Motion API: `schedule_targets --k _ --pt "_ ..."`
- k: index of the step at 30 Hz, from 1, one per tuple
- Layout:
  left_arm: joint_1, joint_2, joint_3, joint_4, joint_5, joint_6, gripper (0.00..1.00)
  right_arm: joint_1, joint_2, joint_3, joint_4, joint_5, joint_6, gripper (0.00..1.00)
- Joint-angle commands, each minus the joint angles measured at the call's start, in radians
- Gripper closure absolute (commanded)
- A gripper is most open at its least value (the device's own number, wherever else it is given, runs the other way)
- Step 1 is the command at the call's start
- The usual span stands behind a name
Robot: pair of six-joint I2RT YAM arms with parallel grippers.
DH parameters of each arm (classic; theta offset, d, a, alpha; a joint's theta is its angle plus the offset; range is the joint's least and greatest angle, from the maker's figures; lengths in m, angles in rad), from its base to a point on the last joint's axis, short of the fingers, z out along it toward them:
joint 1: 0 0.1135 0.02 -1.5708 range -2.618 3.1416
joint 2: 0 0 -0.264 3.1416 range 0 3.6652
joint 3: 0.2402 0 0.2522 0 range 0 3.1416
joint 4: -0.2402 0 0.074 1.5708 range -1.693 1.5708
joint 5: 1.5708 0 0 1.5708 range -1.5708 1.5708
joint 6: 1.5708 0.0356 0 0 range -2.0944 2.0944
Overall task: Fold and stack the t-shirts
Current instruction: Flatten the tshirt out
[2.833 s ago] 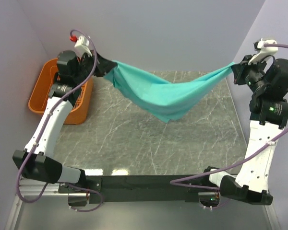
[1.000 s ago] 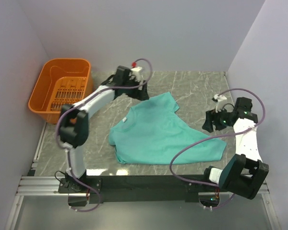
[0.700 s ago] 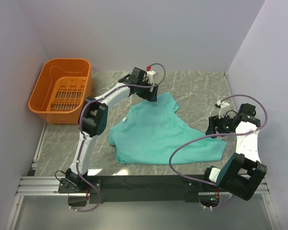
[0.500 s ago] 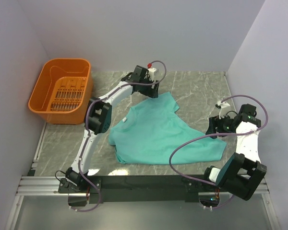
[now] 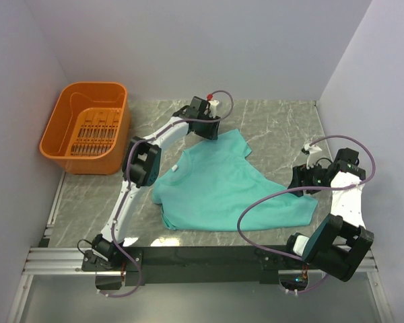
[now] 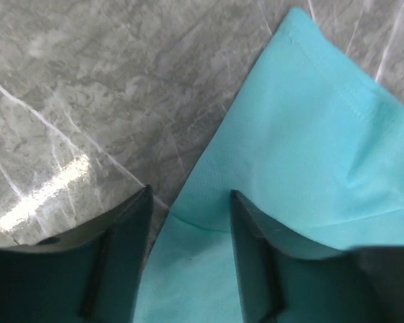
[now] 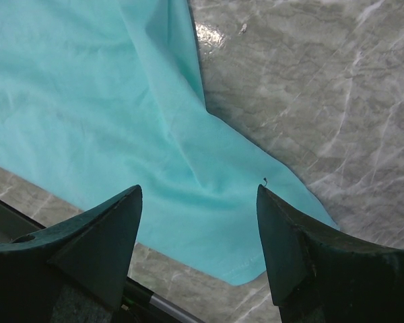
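Observation:
The teal t-shirt [image 5: 222, 185] lies spread flat on the marble table, neck to the left and hem to the right. My left gripper [image 5: 207, 131] reaches over its far sleeve. In the left wrist view the jaws [image 6: 190, 192] stand apart, low over the sleeve's edge, with teal cloth [image 6: 310, 134] showing in the gap. My right gripper [image 5: 297, 180] hovers at the hem's right corner. In the right wrist view its jaws [image 7: 198, 188] are wide open above the cloth [image 7: 87, 101], holding nothing.
An orange slotted basket [image 5: 60, 114] stands at the far left against the wall. Bare marble table [image 5: 276, 128] shows around the shirt. Walls close in on the left, back and right. The right arm's cable loops over the shirt's near right part.
The shirt, earlier hanging between both grippers, now lies on the table. Over the last second the left gripper moved right onto the far sleeve and its jaws narrowed. The right gripper barely shifted.

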Motion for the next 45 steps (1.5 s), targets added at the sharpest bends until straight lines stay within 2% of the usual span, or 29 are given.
schedule_targets --k 1,5,9,13,15,16,17,20,25,27,30,35,38,45 --pt "-0.014 0.019 0.015 -0.042 0.031 0.006 0.48 -0.009 -0.025 -0.001 -0.011 -0.015 -0.02 0.25" --pt "-0.019 -0.026 -0.052 -0.015 0.088 0.002 0.66 -0.012 -0.028 0.002 -0.019 -0.003 -0.026 0.25" --pt "-0.005 -0.113 -0.166 0.005 0.027 -0.023 0.99 -0.016 -0.035 0.009 -0.033 0.005 -0.034 0.25" --pt "0.079 -0.255 -0.327 0.001 -0.041 -0.168 1.0 -0.014 -0.031 0.012 -0.036 0.011 -0.04 0.26" --pt "0.148 -0.322 -0.48 0.014 -0.053 -0.263 1.0 -0.016 -0.024 0.013 -0.034 0.013 -0.039 0.26" --pt "0.169 -0.399 -0.543 0.053 -0.047 -0.277 1.0 -0.014 -0.021 0.016 -0.028 0.016 -0.037 0.27" --pt "0.189 -0.441 -0.68 0.089 -0.041 -0.294 1.0 -0.014 -0.015 0.016 -0.025 0.017 -0.037 0.27" --pt "0.236 -0.584 -0.885 0.177 -0.062 -0.302 1.0 0.009 0.018 0.025 -0.007 0.028 -0.028 0.27" --pt "0.239 -0.678 -0.959 0.197 -0.084 -0.32 1.0 0.049 0.125 0.073 0.032 0.062 -0.011 0.27" --pt "0.243 -0.708 -0.997 0.203 -0.122 -0.316 1.0 0.067 0.184 0.114 0.075 0.092 0.017 0.27" --pt "0.257 -0.728 -1.023 0.212 -0.109 -0.317 1.0 0.099 0.274 0.192 0.119 0.094 0.078 0.27" --pt "0.26 -0.736 -1.014 0.217 -0.095 -0.32 1.0 0.198 0.421 0.311 0.255 0.195 0.278 0.27" --pt "0.263 -0.735 -1.008 0.211 -0.087 -0.317 1.0 0.234 0.511 0.378 0.276 0.246 0.346 0.28" --pt "0.275 -0.745 -1.008 0.22 -0.061 -0.316 1.0 0.253 0.626 0.421 0.28 0.293 0.368 0.33"
